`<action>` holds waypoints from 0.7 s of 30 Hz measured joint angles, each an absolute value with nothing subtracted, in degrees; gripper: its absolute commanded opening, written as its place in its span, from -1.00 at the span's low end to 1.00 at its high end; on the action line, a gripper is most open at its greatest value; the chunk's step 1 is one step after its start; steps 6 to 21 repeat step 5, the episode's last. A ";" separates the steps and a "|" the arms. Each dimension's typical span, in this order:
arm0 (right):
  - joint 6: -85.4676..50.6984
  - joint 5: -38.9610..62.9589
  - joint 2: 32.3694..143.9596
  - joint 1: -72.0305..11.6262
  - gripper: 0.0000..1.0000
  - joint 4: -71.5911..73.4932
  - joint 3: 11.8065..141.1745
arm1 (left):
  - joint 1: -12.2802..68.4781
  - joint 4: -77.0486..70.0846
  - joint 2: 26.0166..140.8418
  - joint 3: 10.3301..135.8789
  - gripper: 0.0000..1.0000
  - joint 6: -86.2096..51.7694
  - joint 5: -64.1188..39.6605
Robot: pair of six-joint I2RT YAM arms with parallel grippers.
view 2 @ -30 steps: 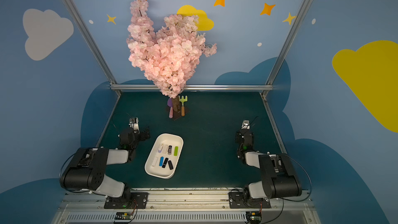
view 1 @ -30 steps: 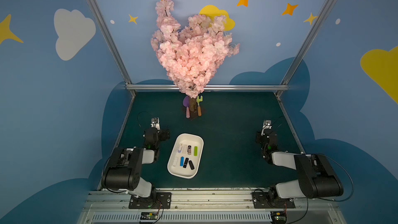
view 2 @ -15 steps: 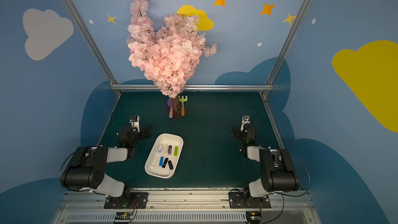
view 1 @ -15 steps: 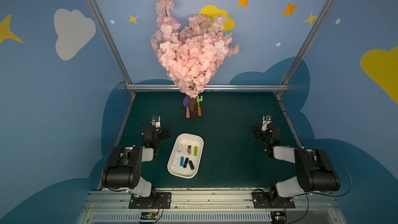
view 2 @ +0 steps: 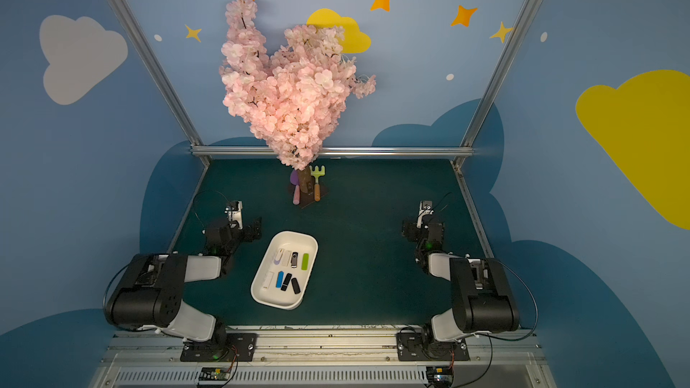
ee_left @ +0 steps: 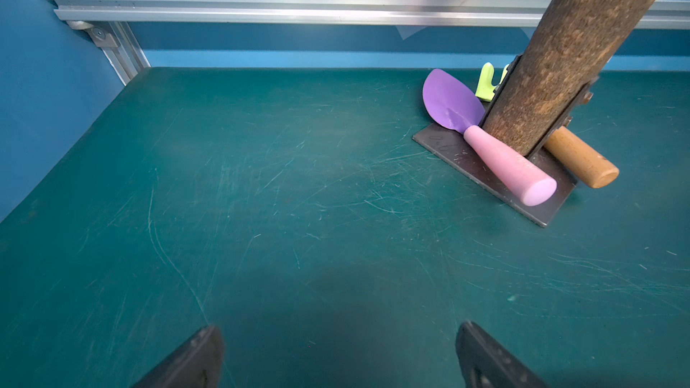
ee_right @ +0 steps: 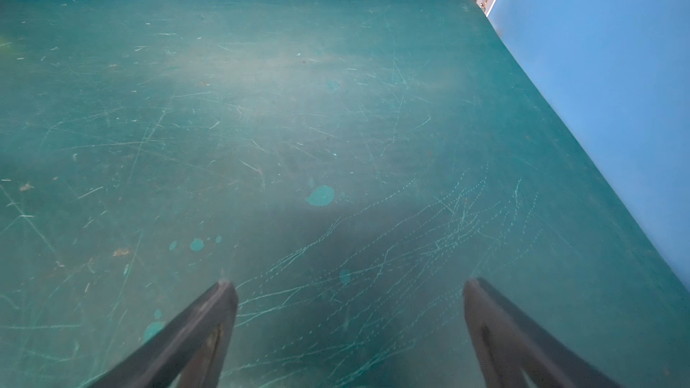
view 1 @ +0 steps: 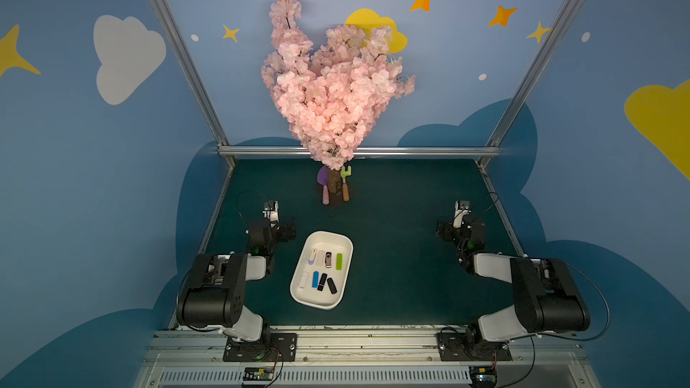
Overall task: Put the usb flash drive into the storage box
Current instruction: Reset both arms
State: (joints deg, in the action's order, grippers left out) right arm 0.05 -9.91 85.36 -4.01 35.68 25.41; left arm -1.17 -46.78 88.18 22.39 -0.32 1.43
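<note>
The storage box (view 1: 329,234) (view 2: 294,234), a shallow white tray, lies on the green mat between the two arms. Several usb flash drives lie inside it in two rows, among them a green one (view 1: 339,261), a black-and-silver one (view 1: 328,259) and a blue one (view 1: 315,279). My left gripper (view 1: 278,227) (ee_left: 338,330) hovers left of the box, open, with only bare mat between its fingers. My right gripper (view 1: 460,231) (ee_right: 347,285) hangs far to the right near the mat's edge, open and holding nothing. Neither wrist view shows the box.
A pink blossom tree (view 1: 328,87) stands at the back centre, its brown trunk (ee_left: 560,54) on a metal plate (ee_left: 466,158). A purple toy shovel (ee_left: 485,132) and a green rake (view 1: 345,181) lean there. Aluminium rails (view 1: 358,151) and blue walls bound the mat.
My right gripper has opened wide and drawn back toward the rear of the mat. The left arm and the box have not moved.
</note>
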 measured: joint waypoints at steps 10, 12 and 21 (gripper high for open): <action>0.05 -9.76 85.36 -4.01 0.96 35.57 25.41 | -1.17 -46.78 88.18 22.39 1.00 -0.32 1.43; 0.05 -9.76 85.36 -4.01 0.96 35.57 25.41 | -1.17 -46.78 88.18 22.39 1.00 -0.32 1.43; 0.05 -9.76 85.36 -4.01 0.96 35.57 25.41 | -1.17 -46.78 88.18 22.39 1.00 -0.32 1.43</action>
